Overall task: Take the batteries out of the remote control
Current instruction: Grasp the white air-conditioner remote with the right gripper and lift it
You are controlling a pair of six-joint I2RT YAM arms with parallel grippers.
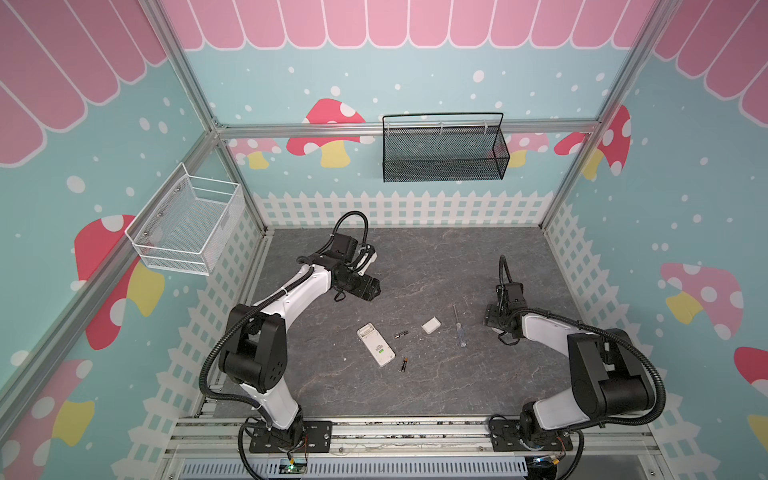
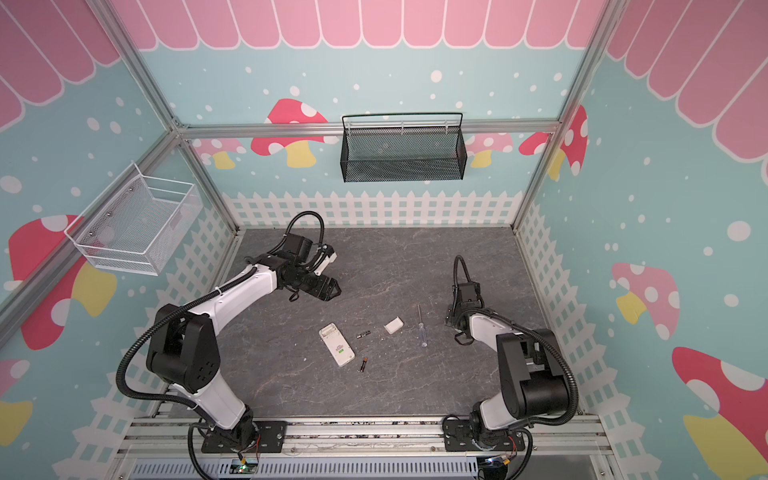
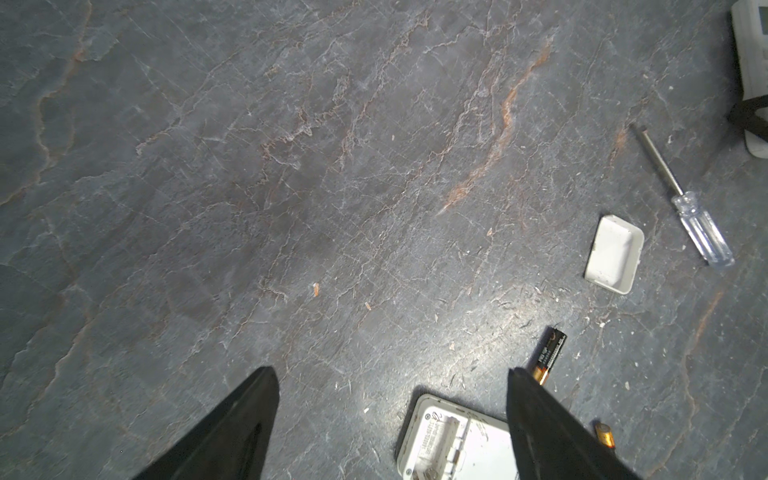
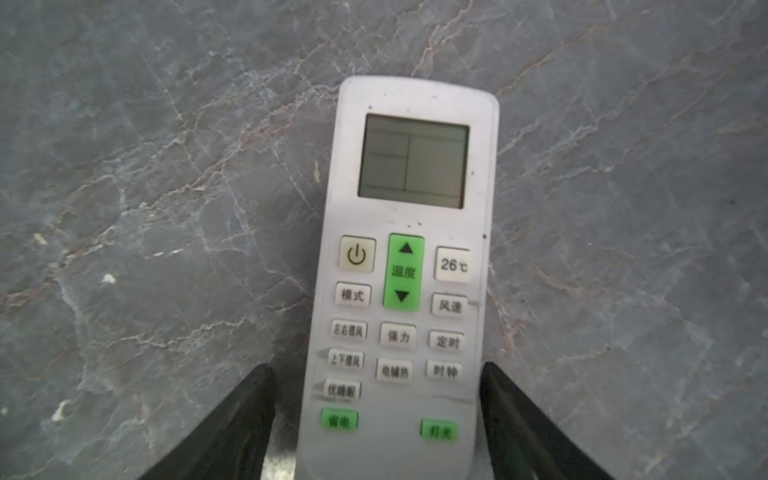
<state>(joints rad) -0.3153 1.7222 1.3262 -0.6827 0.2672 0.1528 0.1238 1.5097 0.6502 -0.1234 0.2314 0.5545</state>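
Batteries (image 1: 401,334): two in sight, black, gold-ended, both out of their bay and loose on the tabletop (image 1: 415,266). In both top views, first one just beside the opened remote (image 1: 375,344) at about 2 o'clock, second battery (image 1: 403,364) near it at about 4 o'clock; neither touching it. Probably left close by to clear the bay.

Opened remote white, back up, bay at its 11 o'clock end uncovered and bare in the left wrist view. Small white cover (image 1: 431,325) farther out toward 2 o'clock, hollow side up; clear-handled screwdriver (image 1: 459,326) beyond that at 3 o'clock. Both seemingly parked aside, out of the working patch.

Left pincer (image 1: 371,288) at 12 o'clock from the opened remote, clear of the tabletop, fingers spread wide, nothing between them. Apparently done there and standing off.

Right pincer (image 4: 377,366) out at 3 o'clock, past the screwdriver, low over a second remote (image 4: 407,270) lying face up. Fingers apart, one down each long side at the button end, a strip of tabletop visible between one finger and the casing: straddling, not clamped. Likely lined up on the narrow sides for a lift and turn, with the bay presumably on the hidden underside. No batteries from this one in view; probably not yet out, so roughly half the job left.
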